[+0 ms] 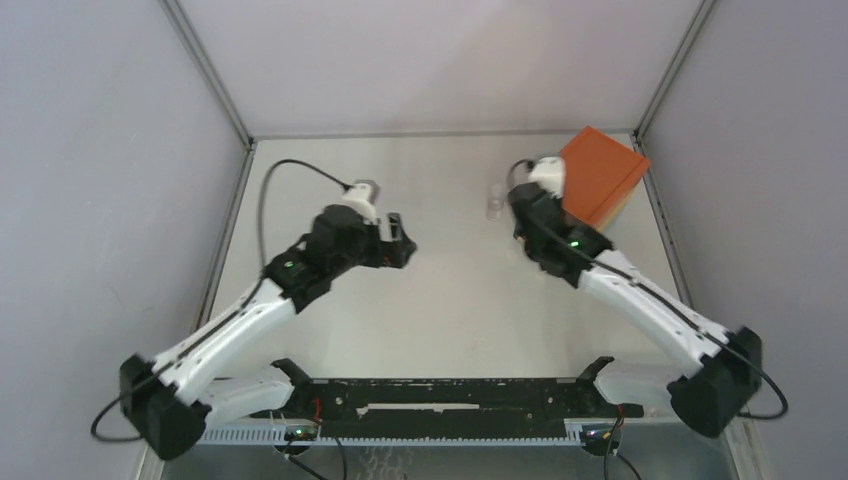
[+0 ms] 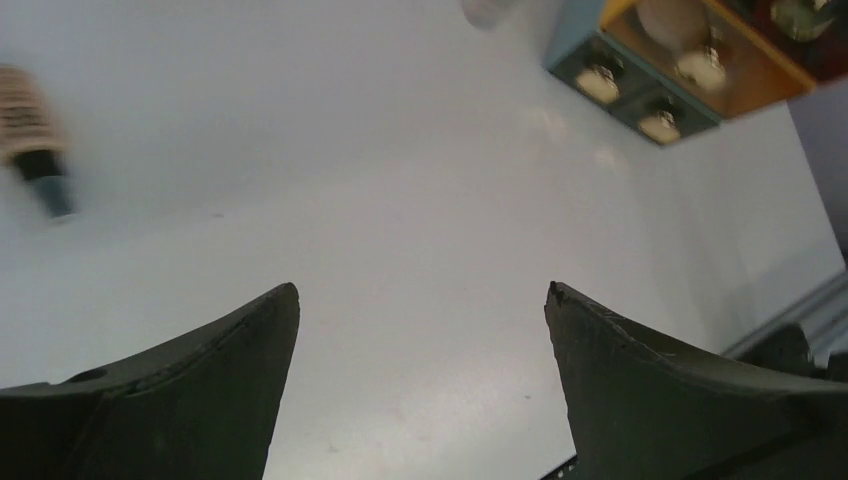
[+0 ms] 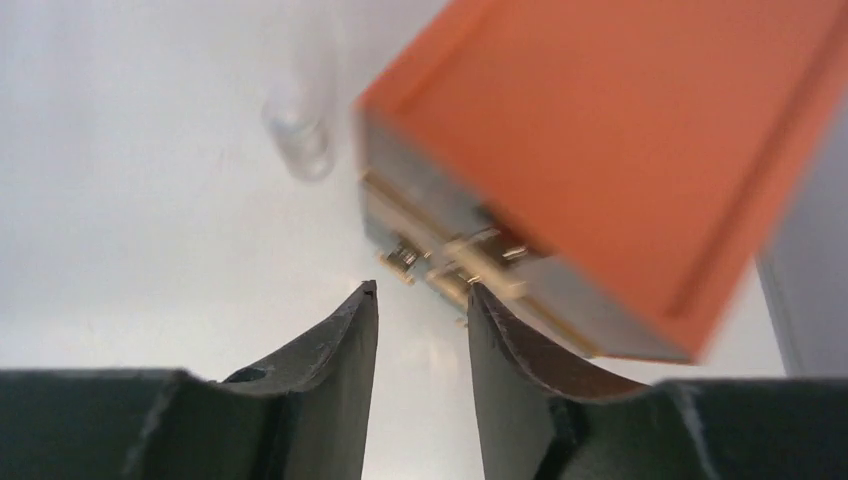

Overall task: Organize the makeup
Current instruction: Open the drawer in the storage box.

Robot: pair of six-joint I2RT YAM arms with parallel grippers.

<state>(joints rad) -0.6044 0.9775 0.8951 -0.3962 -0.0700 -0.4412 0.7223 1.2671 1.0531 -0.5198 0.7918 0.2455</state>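
Well, the left gripper [image 2: 422, 290] is wide open and has nothing in it. A blurry peach thing [image 2: 30, 125] with a black end lies on the table [image 2: 400, 200], well apart from it, off to the left in its wrist view. The right gripper [image 3: 421, 287] has a small gap between its fingers and holds nothing. It is just in front of the knobs of the one orange-topped box [image 3: 620, 130]. Round tan shapes [image 2: 672, 18] show inside the box, too blurry to count. One small clear thing [image 3: 300, 140] stands beside the box.

Overhead camera looks down; wrist cameras (low, close) both show part of the box [image 1: 600, 175].
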